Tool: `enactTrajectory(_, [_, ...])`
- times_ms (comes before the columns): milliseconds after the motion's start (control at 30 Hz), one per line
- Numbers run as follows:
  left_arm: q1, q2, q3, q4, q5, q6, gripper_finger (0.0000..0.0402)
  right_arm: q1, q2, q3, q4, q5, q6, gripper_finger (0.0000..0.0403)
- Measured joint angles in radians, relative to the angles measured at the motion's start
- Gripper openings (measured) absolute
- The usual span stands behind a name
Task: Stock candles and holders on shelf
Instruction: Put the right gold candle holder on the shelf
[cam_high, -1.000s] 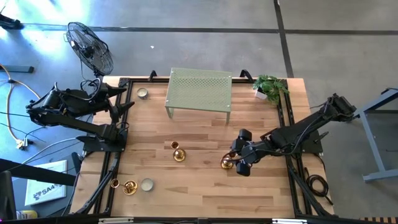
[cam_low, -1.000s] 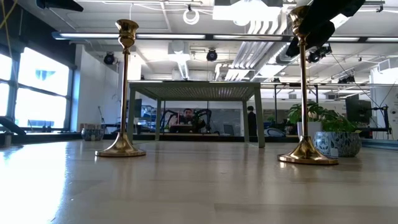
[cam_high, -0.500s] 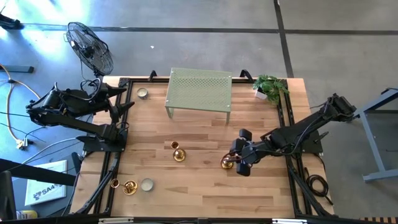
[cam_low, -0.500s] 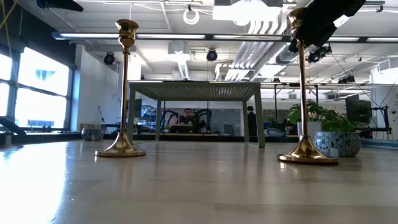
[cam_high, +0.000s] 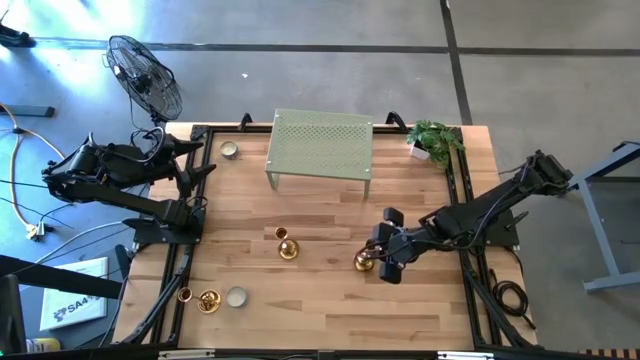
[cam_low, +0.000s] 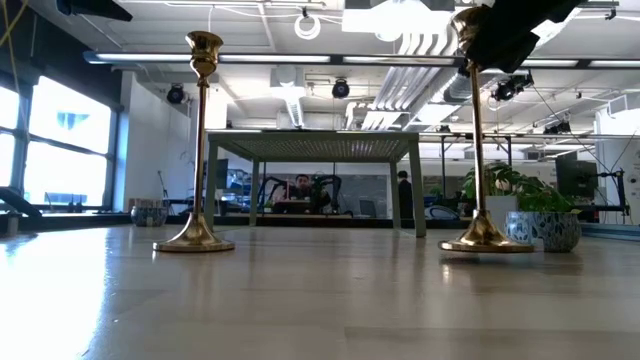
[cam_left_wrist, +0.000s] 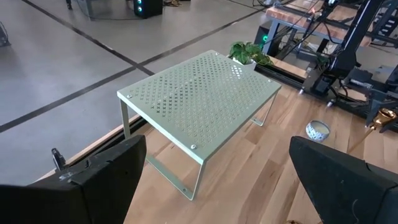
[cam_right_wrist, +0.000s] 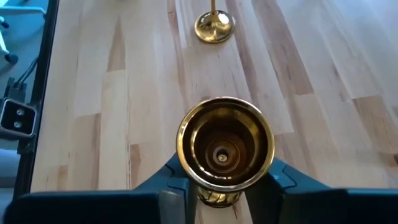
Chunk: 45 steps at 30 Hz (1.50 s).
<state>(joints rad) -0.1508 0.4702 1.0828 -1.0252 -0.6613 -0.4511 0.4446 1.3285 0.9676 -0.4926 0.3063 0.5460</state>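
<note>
- The right end effector (cam_high: 382, 262) is clamped on the cup of a tall gold holder (cam_right_wrist: 225, 144) at the table's (cam_high: 320, 310) right-centre; the cup holds no candle.
- A second tall holder (cam_high: 287, 246) stands free near the table's middle, cup likewise bare.
- The shelf (cam_high: 321, 146) sits at the far edge, top bare.
- A third tall holder and a candle (cam_high: 236, 296) stand at the near left corner; another candle (cam_high: 229, 150) sits far left.
- The left end effector (cam_left_wrist: 211, 180) hangs released off the table's left side.

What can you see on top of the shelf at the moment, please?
Nothing: the shelf has a bare perforated top in the high and left wrist views. What lies under it is hidden from above.
</note>
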Motion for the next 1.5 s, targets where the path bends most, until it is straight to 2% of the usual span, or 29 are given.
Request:
enactTrajectory(200, [0.000, 0.000, 0.000, -0.004, 0.000, 0.000, 0.0388, 0.000, 0.000, 0.000, 0.059, 0.012, 0.005, 0.0085])
enactTrajectory(367, [0.000, 0.000, 0.000, -0.013, 0.000, 0.000, 0.0388, 0.000, 0.000, 0.046, 0.038, 0.020, -0.005, 0.0085])
enactTrajectory(533, [0.000, 0.000, 0.000, -0.034, 0.008, -0.003, 0.0388, 0.000, 0.000, 0.143, -0.033, 0.059, -0.040, 0.0086])
enactTrajectory(1000, [0.000, 0.000, 0.000, -0.033, 0.109, -0.002, 0.0388, 0.000, -0.001, 0.481, -0.234, 0.194, -0.187, 0.0087])
enactTrajectory(1300, [0.000, 0.000, 0.000, -0.034, 0.166, 0.000, 0.0388, -0.004, -0.001, 0.624, -0.262, 0.286, -0.259, 0.0088])
enactTrajectory(1500, [0.000, 0.000, 0.000, -0.035, 0.202, 0.001, 0.0388, -0.055, 0.000, 0.703, -0.283, 0.287, -0.290, 0.0088])
